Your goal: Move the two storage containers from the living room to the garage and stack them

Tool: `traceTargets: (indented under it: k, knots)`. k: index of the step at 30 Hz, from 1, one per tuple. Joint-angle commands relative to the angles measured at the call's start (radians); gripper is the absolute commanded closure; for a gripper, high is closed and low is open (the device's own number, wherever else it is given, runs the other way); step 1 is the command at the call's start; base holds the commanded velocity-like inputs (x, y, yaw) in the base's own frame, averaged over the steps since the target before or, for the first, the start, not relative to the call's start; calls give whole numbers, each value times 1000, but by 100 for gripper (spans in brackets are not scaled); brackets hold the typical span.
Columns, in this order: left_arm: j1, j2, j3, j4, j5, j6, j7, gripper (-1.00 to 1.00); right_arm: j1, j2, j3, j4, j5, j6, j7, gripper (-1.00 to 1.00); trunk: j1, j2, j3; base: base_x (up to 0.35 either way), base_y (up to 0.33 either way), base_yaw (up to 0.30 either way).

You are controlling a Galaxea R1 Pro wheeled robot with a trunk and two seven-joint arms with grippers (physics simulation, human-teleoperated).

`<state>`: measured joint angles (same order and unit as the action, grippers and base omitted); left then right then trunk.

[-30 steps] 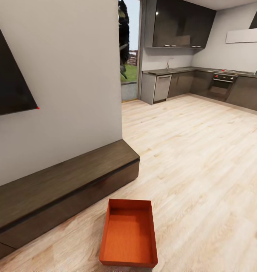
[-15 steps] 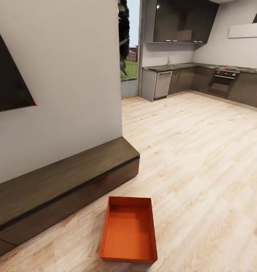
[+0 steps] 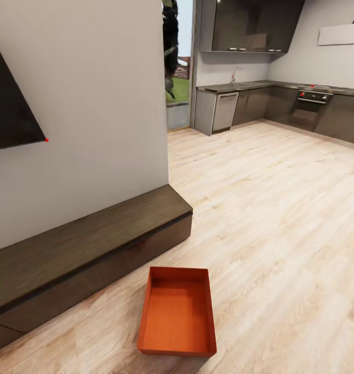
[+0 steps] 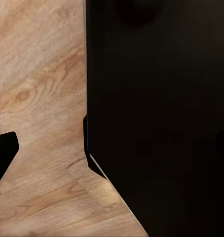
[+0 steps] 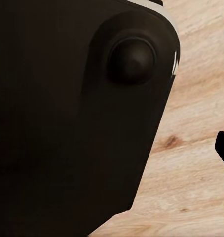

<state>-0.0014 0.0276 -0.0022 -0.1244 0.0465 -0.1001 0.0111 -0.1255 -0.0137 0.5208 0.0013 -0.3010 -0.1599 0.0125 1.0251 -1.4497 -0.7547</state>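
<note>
One storage container (image 3: 177, 311) is what you have in front of you in the head view: an orange-red open-top bin, empty, sitting flat on the light wood plank floor (image 3: 280, 218) of the living room. It lies low in the picture, just to the right of the long dark low cabinet (image 3: 78, 254), close to it but not touching. Its long axis runs away from you, roughly toward the kitchen (image 3: 280, 104) at the far end, with one short wall nearest you and the other farthest. One dark TV screen (image 3: 10, 114) hangs on the white wall (image 3: 104, 104) above the cabinet. Beyond the wall's end you see a glazed opening (image 3: 178, 67) with greenery outside.

From the left wrist view you get a large black body (image 4: 161, 113) of the robot close to the camera, with wood plank floor beside it and a small dark piece at the picture's edge. You cannot tell how the left jaws stand, nor how the bin lies relative to them.

From the right wrist view you get another black body with one round knob (image 5: 131, 59) on it, over the same plank floor. How the right jaws stand cannot be told either.
</note>
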Motion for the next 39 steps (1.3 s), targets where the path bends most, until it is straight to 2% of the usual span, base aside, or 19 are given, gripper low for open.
traceTargets:
  k: [1, 39]
  knots:
    - [0, 0, -1, 0, 4, -3, 1, -100, 0, 0, 8, 0, -10, -3, 1, -100, 0, 0, -2, 0, 0, 0]
    - [0, 0, -1, 0, 5, -3, 1, -100, 0, 0, 8, 0, -10, -3, 1, -100, 0, 0, -64, 0, 0, 0]
